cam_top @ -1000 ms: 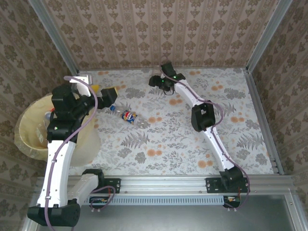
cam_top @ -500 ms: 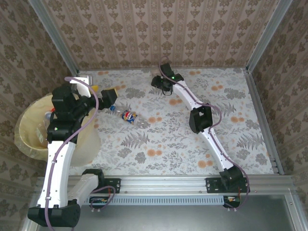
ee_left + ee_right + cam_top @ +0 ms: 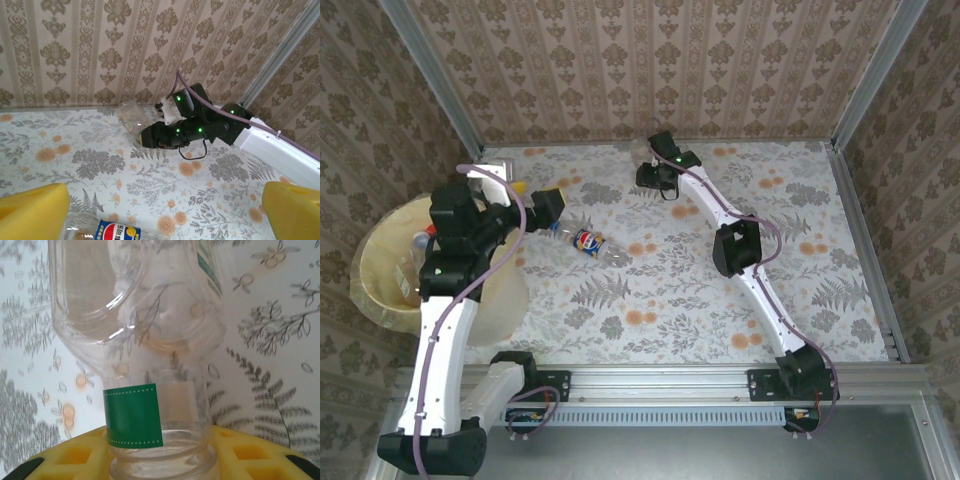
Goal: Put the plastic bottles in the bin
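Floral-clothed table point(image 3: 670, 300) between wallpapered walls: at its left edge sits the wide pale-yellow plastic bin point(image 3: 365, 300), and your left gripper point(image 3: 550, 207) hovers spread open just left of the clear blue-labelled plastic bottle point(image 3: 588, 241), which lies slantwise toward the near right. At the far edge your right gripper point(image 3: 655, 178) is clamped on a clear green-labelled bottle point(image 3: 150, 365), well apart from the bin.

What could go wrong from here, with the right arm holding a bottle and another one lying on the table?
The right gripper pinches the thin green-label bottle near one end; it may pivot or slip out.
The bin sits beyond the left arm, so carrying it across risks a collision.
The blue-label bottle lies on its side near the open left gripper and may roll when touched.
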Available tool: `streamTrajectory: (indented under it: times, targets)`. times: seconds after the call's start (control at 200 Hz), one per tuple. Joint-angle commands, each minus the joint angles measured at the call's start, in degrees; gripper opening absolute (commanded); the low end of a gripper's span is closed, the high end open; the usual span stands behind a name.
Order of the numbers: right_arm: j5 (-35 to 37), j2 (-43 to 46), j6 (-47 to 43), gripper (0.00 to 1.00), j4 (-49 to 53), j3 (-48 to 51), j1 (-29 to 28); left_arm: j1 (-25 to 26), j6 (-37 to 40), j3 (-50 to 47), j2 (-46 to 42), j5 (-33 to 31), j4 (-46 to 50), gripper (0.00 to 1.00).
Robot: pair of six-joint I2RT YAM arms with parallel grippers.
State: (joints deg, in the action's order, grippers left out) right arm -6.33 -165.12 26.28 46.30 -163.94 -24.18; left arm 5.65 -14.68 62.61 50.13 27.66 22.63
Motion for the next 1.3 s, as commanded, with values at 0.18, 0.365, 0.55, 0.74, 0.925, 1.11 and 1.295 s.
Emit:
streamTrajectory:
  times: [0.18,0.365,0.55,0.74,0.925,1.11,1.295]
  targets:
    - [-4.1,9.0,-9.7,0.37,11.0,-1.2,-2.4,1.3,-3.0,-0.2,2.0,0.6,-2.8,1.00]
    - [-5.5,17.4,-15.4,0.37,14.6,1.9,-2.3,2.6,-6.4,-0.8,4.0,-3.4,-5.1,1.00]
    - [-7.8,33.4,-19.7,0.37,10.4,19.7,-2.3,5.3,-12.5,1.1,9.7,-5.9,-8.2,1.00]
    - [-11.2,49.3,-19.8,0.37,2.8,38.2,-2.3,8.8,-18.9,5.1,17.0,-4.2,-12.2,1.00]
    - [-13.3,61.0,-16.5,0.38,-7.8,54.7,-2.6,10.8,-28.6,1.1,19.1,2.2,-29.0,1.00]
    - [-15.6,68.6,-11.2,0.38,-21.8,69.3,-3.6,13.0,-30.8,1.7,20.7,4.2,-32.4,1.00]
    - [-15.4,74.0,-6.5,0.38,-33.5,79.6,-5.0,13.2,-32.9,3.7,22.0,-0.7,-25.7,1.00]
